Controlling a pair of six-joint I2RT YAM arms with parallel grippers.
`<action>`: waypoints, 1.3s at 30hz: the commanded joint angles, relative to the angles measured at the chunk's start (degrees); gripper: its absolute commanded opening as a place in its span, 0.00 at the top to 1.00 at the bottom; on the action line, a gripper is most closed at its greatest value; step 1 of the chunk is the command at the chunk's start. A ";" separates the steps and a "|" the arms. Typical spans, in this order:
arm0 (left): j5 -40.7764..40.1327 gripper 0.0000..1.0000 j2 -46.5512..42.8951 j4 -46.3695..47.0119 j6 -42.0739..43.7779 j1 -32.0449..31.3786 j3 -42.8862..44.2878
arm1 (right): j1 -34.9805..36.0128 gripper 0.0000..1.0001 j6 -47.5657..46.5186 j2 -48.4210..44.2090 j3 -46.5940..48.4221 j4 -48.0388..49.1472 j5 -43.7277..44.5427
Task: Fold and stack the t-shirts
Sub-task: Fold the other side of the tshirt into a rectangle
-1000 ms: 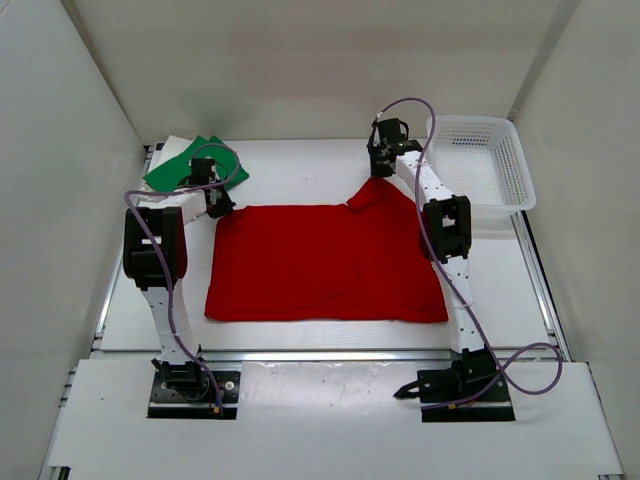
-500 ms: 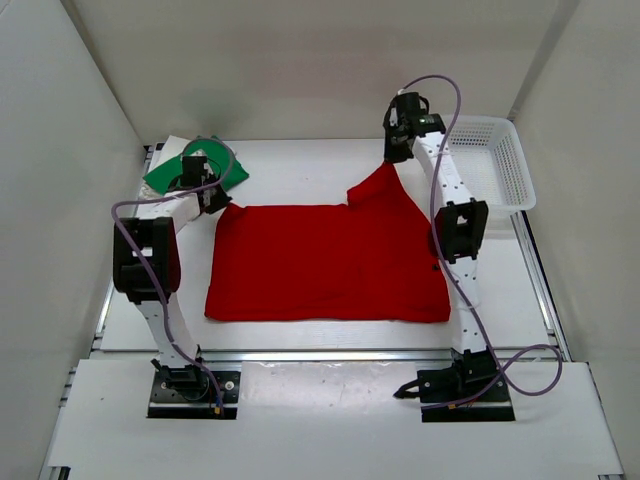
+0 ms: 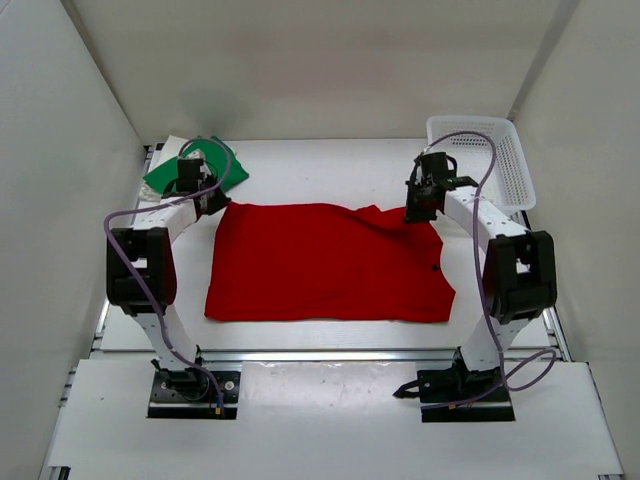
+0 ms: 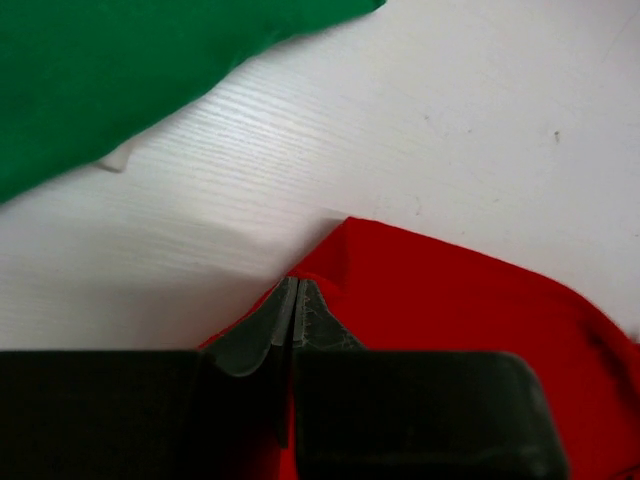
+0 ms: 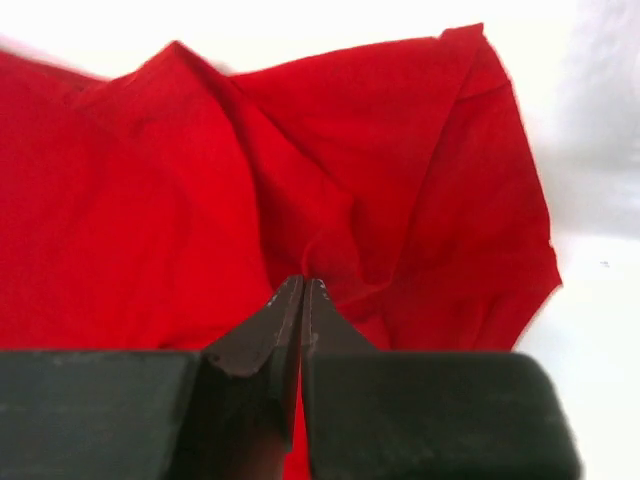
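Note:
The red t-shirt [image 3: 325, 262] lies spread across the middle of the table, with a few folds along its far right edge. My left gripper [image 3: 213, 205] is shut on its far left corner, and the left wrist view shows the jaws [image 4: 293, 285] pinching the red edge [image 4: 440, 300]. My right gripper [image 3: 412, 212] is shut on the far right corner, where red cloth [image 5: 330, 180] bunches at the tips [image 5: 303, 285]. The green t-shirt [image 3: 163, 176] lies at the far left behind my left arm, and it also shows in the left wrist view [image 4: 100, 70]. A cream-white edge [image 3: 172, 143] peeks from under it.
A white mesh basket [image 3: 495, 165] stands at the far right, just behind my right arm. White walls close in the table on three sides. Bare white tabletop [image 3: 310, 165] lies beyond the red shirt.
My right gripper has risen from the far back, moving right and toward me with the raised red corner; that corner now is held above the table. The left gripper has risen a little.

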 commanded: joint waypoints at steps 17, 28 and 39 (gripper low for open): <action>-5.70 1.00 -24.50 1.92 3.19 4.16 -21.28 | -9.25 1.00 8.39 -37.64 -34.99 17.96 -8.56; -2.01 1.00 -28.11 -0.11 1.60 7.41 -26.47 | -9.25 1.00 11.99 -55.14 -49.05 16.64 -6.99; 12.57 0.42 -23.63 2.00 -4.72 12.42 -30.86 | -13.82 0.86 17.71 -61.48 -61.72 21.12 -12.08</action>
